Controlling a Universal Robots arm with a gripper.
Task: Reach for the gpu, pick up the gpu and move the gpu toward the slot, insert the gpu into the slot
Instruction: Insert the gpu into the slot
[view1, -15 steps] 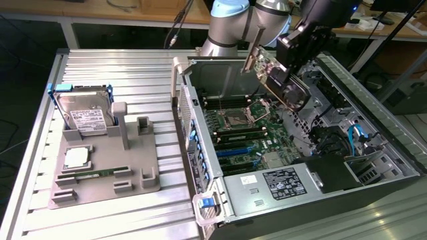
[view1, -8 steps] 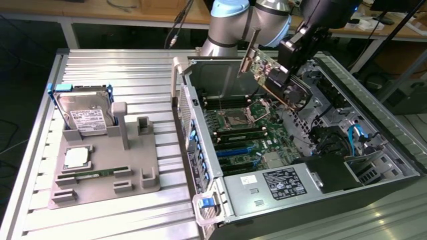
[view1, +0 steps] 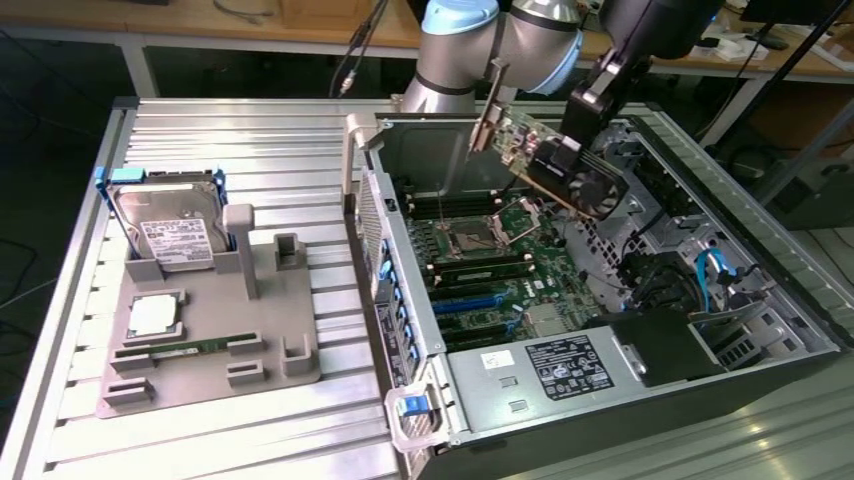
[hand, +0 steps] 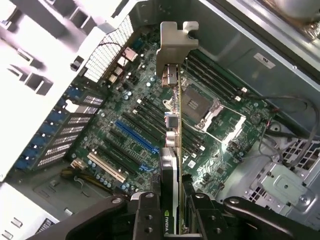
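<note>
Silver-grey arm (view1: 447, 88) with pale-blue joint caps (view1: 461, 15); black hand (hand: 172, 205) studded with screws (hand: 148, 196).

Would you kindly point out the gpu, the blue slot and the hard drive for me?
gpu (view1: 598, 188), exterior view, on its dark cooler.
slot (hand: 136, 136), wrist view, midway along the blue connector.
hard drive (view1: 178, 240), exterior view, on its white label.

Arm (view1: 461, 50) descending from above, wrist tilted. Gripper (view1: 585, 150) held in mid-air, fingers (hand: 145, 220) pressed against opposite faces of the gpu (hand: 175, 55), apparently at its rear edge; jaws partly closed.
</note>
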